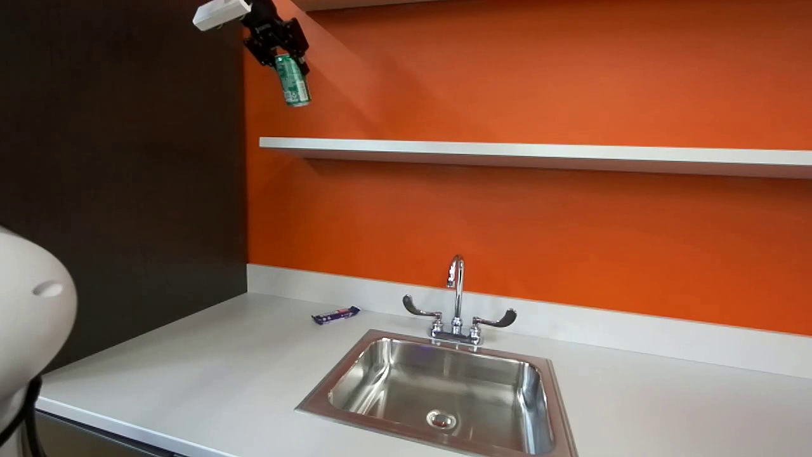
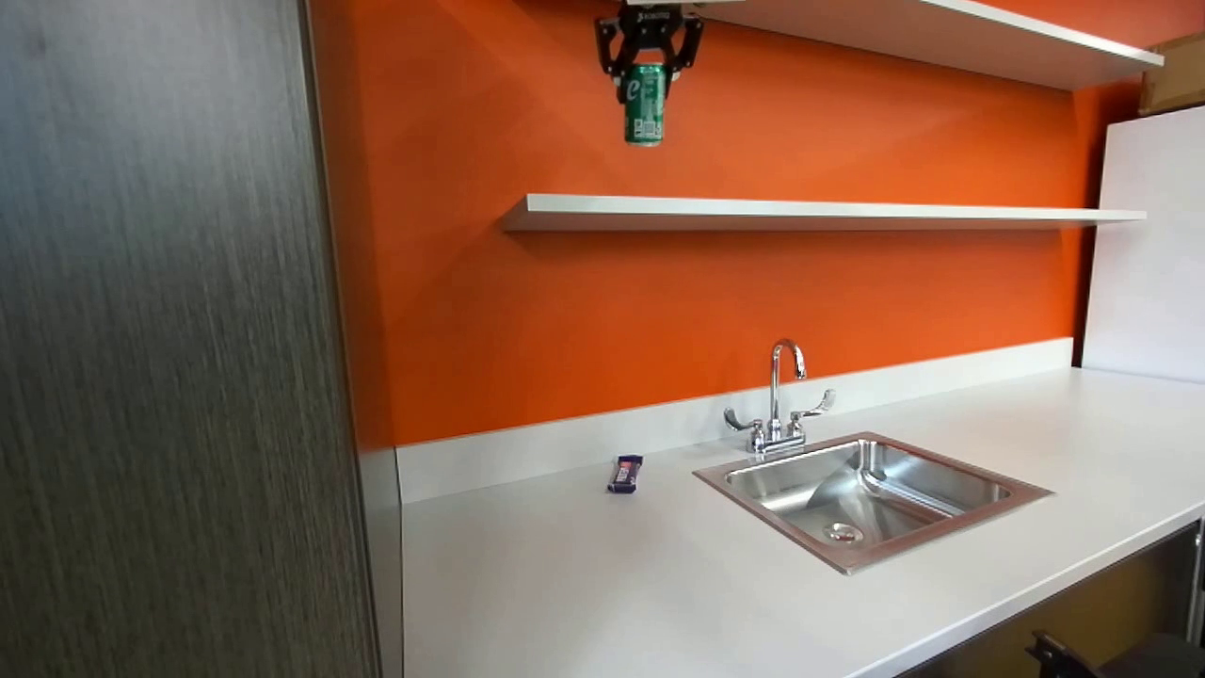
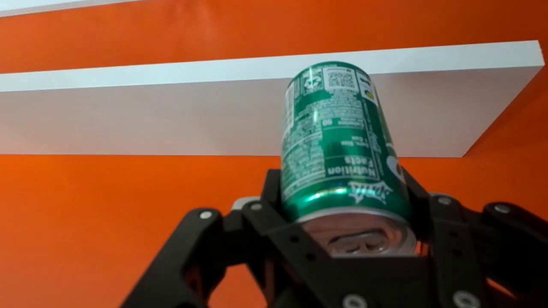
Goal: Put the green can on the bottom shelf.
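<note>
The green can [image 1: 293, 86] hangs upright, slightly tilted, in my gripper [image 1: 290, 65], lid up and base down. In an exterior view the can [image 2: 645, 122] sits between both fingers of the gripper [image 2: 645, 91]. In the wrist view, which stands upside down, the gripper [image 3: 344, 188] is shut around the lid end of the can [image 3: 338, 132]. The white bottom shelf [image 1: 507, 150] is below the can, with a gap between them in the picture. The shelf also shows in an exterior view [image 2: 800, 211] and in the wrist view [image 3: 171, 76], partly hidden behind the can.
A white upper shelf [image 2: 970, 42] is near gripper height. An orange wall [image 1: 539, 235] is behind the shelves, and a dark panel [image 1: 127, 158] stands at the left. Below are the counter [image 1: 203, 368], a purple-wrapped bar [image 1: 336, 315], a faucet [image 1: 457, 295] and a sink [image 1: 361, 416].
</note>
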Motion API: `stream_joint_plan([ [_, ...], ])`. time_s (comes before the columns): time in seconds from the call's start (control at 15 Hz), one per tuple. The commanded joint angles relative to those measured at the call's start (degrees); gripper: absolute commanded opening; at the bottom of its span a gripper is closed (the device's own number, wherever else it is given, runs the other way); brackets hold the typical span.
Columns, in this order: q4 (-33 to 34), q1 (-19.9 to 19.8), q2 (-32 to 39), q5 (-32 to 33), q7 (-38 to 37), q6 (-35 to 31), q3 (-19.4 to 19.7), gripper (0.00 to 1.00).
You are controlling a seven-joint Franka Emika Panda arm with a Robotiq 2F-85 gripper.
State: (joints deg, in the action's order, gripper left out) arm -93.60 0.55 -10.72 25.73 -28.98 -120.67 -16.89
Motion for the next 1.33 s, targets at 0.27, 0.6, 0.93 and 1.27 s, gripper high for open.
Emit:
stream_joint_plan([
  [0.27, 18.1, 4.2, 14.3, 4.0, 1.9, 7.2, 2.7, 0.38],
  [0.6, 23.9, 7.7, 20.1, 3.0, 2.5, 8.7, 6.1, 0.38],
  [0.93, 26.7, 6.9, 23.9, 2.9, 2.4, 8.8, 5.7, 0.38],
  [1.27, 29.6, 6.9, 27.0, 2.9, 2.6, 9.0, 6.1, 0.38],
])
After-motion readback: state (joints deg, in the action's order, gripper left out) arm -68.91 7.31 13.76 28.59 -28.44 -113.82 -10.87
